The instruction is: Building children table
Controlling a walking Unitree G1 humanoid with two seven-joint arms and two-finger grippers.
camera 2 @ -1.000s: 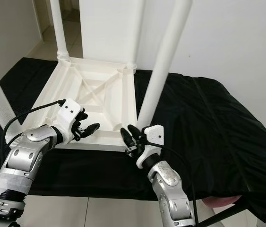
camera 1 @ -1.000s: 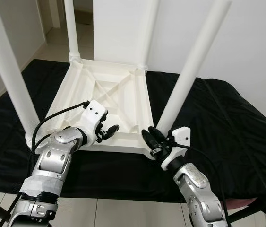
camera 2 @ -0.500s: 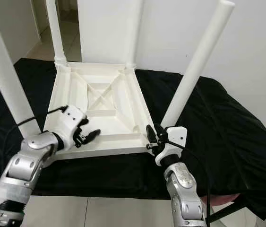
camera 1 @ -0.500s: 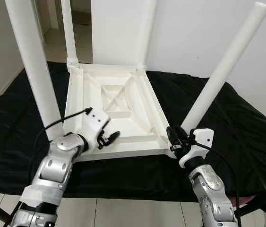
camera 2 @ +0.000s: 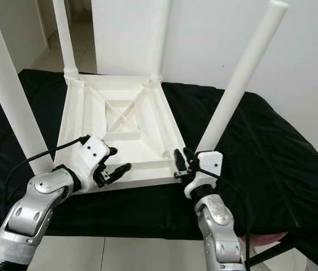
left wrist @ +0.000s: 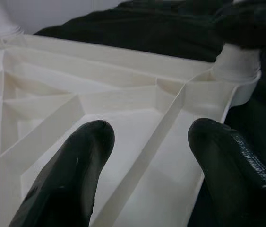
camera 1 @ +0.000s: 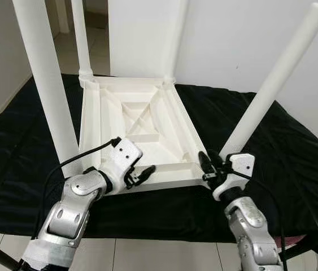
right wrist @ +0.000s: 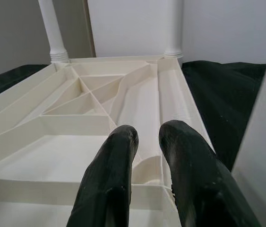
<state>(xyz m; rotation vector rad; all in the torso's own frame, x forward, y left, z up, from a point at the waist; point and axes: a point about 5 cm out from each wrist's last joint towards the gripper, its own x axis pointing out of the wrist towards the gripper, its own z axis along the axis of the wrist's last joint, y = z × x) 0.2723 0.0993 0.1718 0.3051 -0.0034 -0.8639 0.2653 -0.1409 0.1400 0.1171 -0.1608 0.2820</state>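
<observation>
A white children table [camera 1: 139, 121] lies upside down in the middle of the frame, on a black cloth [camera 1: 260, 141] that covers the surface under it. Its ribbed underside faces up, with an X-shaped brace at its centre. 4 round white legs rise from its corners: the near left leg [camera 1: 48, 84] runs up to the upper left edge of the frame, the near right leg [camera 1: 271, 84] slants toward the upper right, and the 2 far legs [camera 1: 82, 36] stand at the top, the left one in front of a doorway and the right one against the white wall [camera 1: 243, 34].

The left claw [camera 1: 143, 174] is at the lower centre-left of the frame, just over the table's near rim. In the left wrist view its 2 black fingers [left wrist: 71, 179] are spread wide, with a rib of the underside running between them; they grip nothing.

The right claw [camera 1: 205, 164] is at the lower centre-right, at the near right corner of the table, just beside the foot of the near right leg. In the right wrist view its fingers [right wrist: 111, 189] lie close together with only a thin gap, holding nothing, and point over the corner of the ribbed underside toward the 2 far legs.

Pale floor tiles [camera 1: 147, 254] show along the bottom edge of the frame.
</observation>
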